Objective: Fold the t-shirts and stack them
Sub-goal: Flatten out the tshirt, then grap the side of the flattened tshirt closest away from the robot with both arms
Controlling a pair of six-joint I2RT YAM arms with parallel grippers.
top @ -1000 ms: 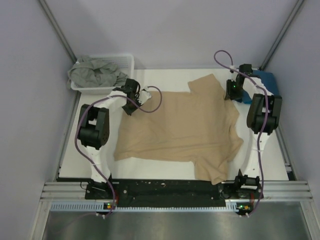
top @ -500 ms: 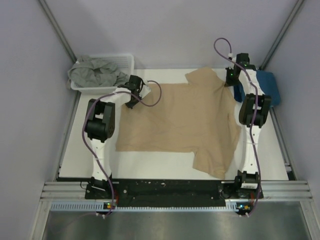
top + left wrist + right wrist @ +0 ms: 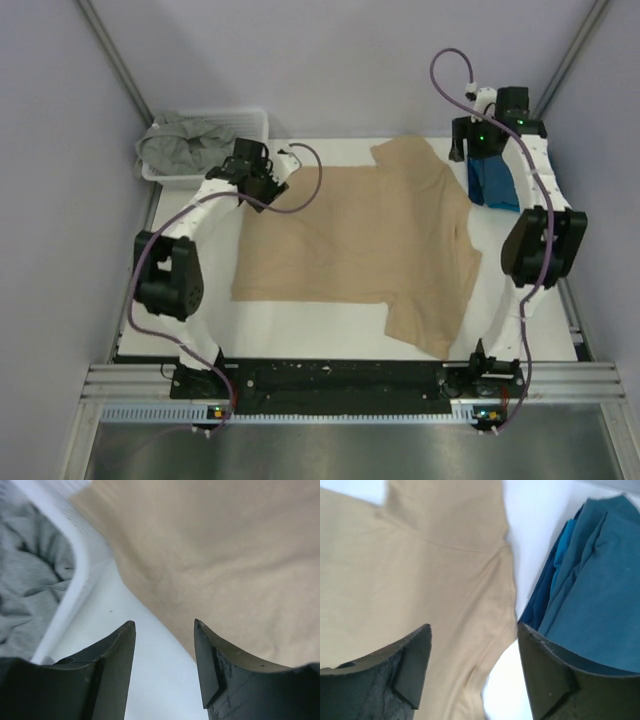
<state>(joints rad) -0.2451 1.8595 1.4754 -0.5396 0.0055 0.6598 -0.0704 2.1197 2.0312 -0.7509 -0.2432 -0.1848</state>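
A white slatted plastic basket [image 3: 255,118] sits in the upper left of the overhead view, at the far-left corner of the white bench [image 3: 320,325]. In the left wrist view its curved rim fills the left side. Pale grey walls [image 3: 330,60] enclose the bench. A ribbed aluminium rail [image 3: 130,380] crosses the bottom of the frame.

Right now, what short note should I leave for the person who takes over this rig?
Left gripper: fingers open, empty, by the far-left corner of the tan t-shirt.
Right gripper: fingers open, empty, between that shirt and the teal-blue t-shirt.
Done: tan one spread flat on the table; teal-blue one looks folded, far right.
Left: fold and stack the tan one, then the grey-green t-shirt in the basket.
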